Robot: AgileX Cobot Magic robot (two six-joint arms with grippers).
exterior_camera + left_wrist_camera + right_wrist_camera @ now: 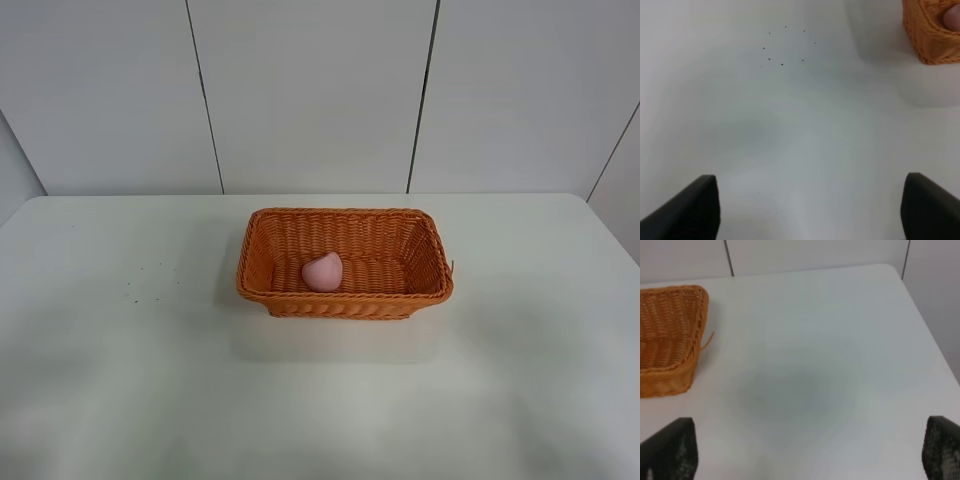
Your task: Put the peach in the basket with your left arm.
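Note:
The pale pink peach (pixel 323 271) lies inside the orange wicker basket (pixel 345 215) at the middle of the white table, near the basket's front wall. In the left wrist view a corner of the basket (pixel 930 37) and a sliver of the peach (pixel 953 17) show. My left gripper (pixel 810 210) is open and empty, its two dark fingertips (pixel 690 210) wide apart over bare table, away from the basket. My right gripper (pixel 810 455) is open and empty; the basket's end (pixel 670 335) shows in its view. Neither arm shows in the exterior high view.
The white table (pixel 120 380) stretches around the basket. Several small dark specks (pixel 150 280) lie on it left of the basket, also in the left wrist view (pixel 782 47). A white panelled wall (pixel 320 90) stands behind the table's far edge.

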